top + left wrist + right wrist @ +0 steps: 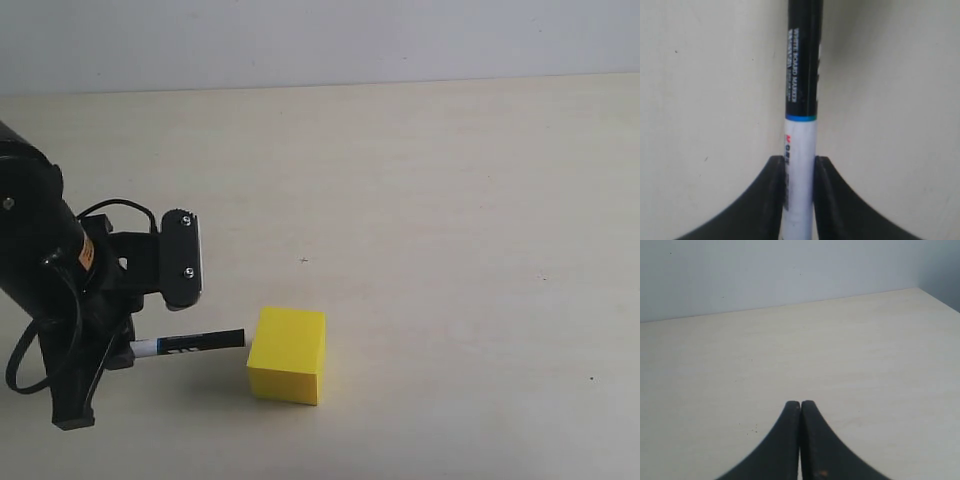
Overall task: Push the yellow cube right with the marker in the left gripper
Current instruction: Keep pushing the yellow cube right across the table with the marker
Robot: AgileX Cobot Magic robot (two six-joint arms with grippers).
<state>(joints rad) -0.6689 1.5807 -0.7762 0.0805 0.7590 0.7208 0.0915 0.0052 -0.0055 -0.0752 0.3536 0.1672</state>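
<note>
The left pincer [140, 347] clamps the white barrel of the whiteboard marker [190, 343], which lies roughly level with its black cap at the left face of the yellow cube [288, 355], touching it or very nearly. The cube sits flat on the pale bench [450, 220], low and left of centre in the exterior view. The right pincer [800, 409] is pressed together on nothing.

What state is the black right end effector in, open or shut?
Shut: the black right end effector has its fingers touching, nothing between.
</note>
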